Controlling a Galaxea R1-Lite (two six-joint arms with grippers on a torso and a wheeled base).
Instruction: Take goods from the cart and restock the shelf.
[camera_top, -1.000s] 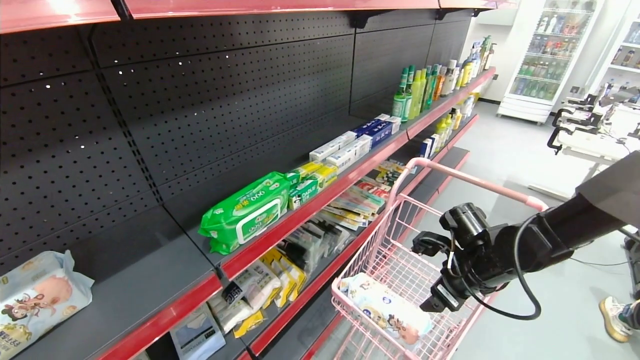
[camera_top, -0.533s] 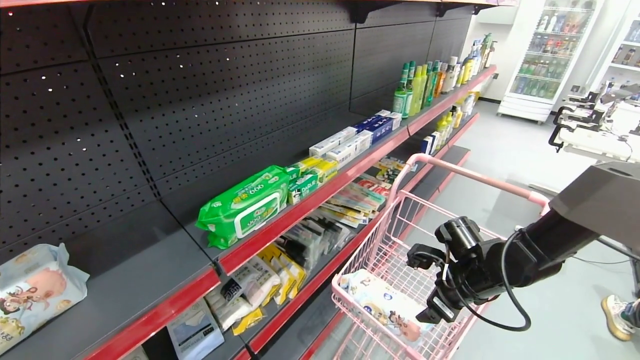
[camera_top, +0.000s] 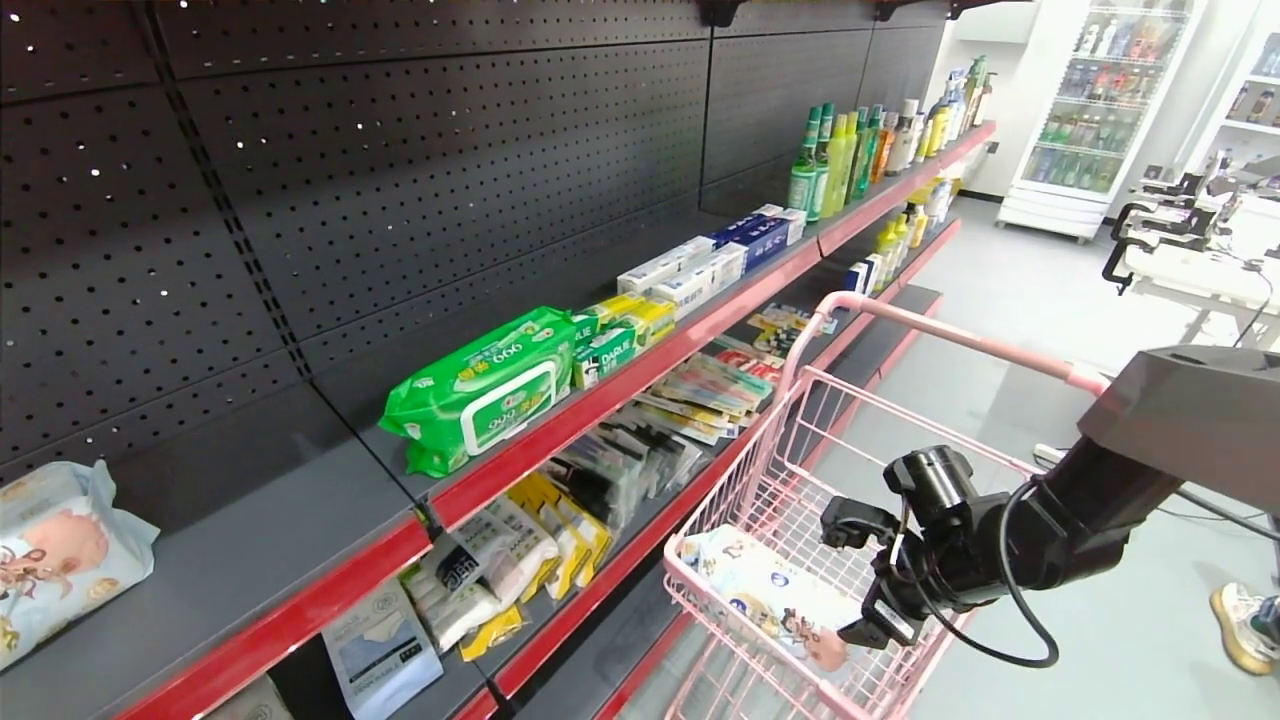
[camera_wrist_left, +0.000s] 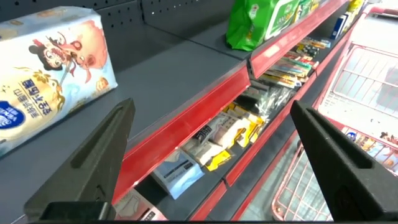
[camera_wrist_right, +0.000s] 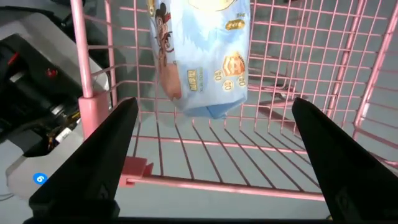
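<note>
At lower right, the right pincer (camera_top: 858, 578), fingers apart, has dropped closer over the wipes pack (camera_top: 770, 600) in the cart (camera_top: 838, 390), seemingly lining up a grab.

End effector (camera_wrist_left: 211, 104) spread; wipes pack (camera_wrist_left: 48, 65) on shelf (camera_wrist_left: 168, 70)

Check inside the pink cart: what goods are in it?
One pale blue wipes pack lies on the wire floor of the cart, under the right gripper, jaws open. The arm hides part of the basket.
</note>
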